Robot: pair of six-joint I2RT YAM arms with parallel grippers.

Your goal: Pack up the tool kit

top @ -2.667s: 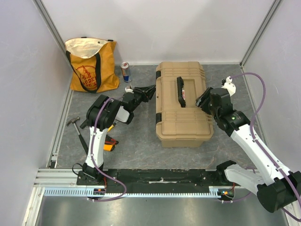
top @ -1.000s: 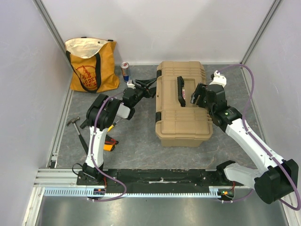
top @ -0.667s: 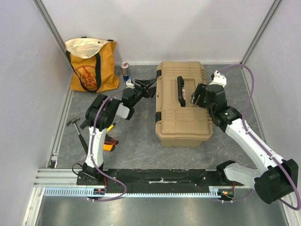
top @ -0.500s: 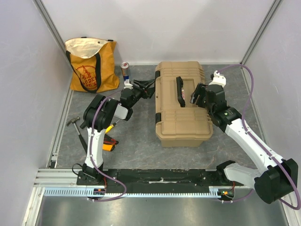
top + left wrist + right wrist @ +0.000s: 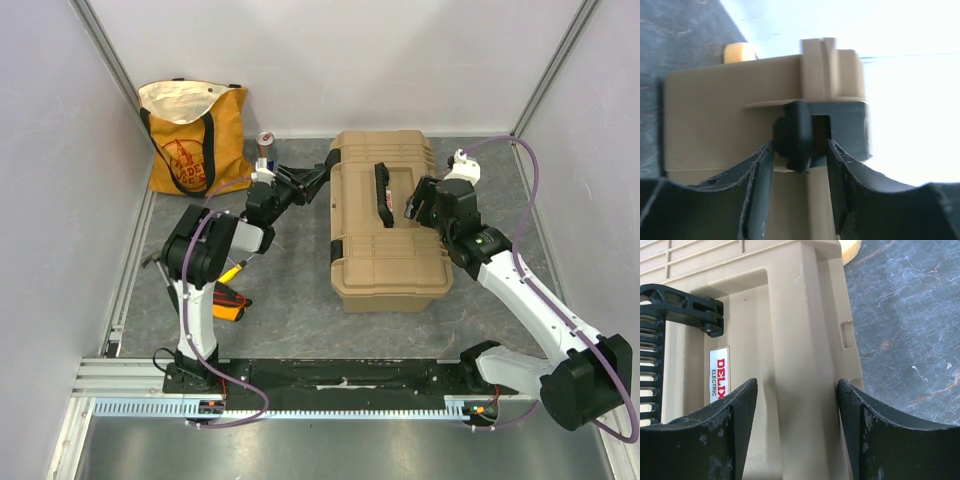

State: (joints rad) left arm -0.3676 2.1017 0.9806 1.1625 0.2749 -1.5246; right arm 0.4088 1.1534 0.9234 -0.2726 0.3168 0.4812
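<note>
Top external view: the big tan hard-plastic toolbox [image 5: 390, 250] with the ribbed lid sits shut in the middle of the grey mottled table [image 5: 290, 310], between the two arms. Its black handle [image 5: 381, 192] lies flat on top.

The left gripper [image 5: 322, 172] is at the box's far-left side. In the left wrist view its fingers [image 5: 757, 185] are spread either side of a black latch [image 5: 799, 132]. One looks to be touching the latch edge and the other shows a gap, so nothing is clamped.

The right gripper [image 5: 413, 205] is over the lid just right of the handle, its fingers [image 5: 735, 430] wide apart astride a raised tan band and holding nothing.

The small orange-black meter [image 5: 232, 310] and the yellow-handled screwdriver [image 5: 232, 270] lie on the table by the left arm, outside the box. An orange-and-cream fabric tote bag [image 5: 195, 150] and a drinks can [image 5: 265, 148] stand far left.
</note>
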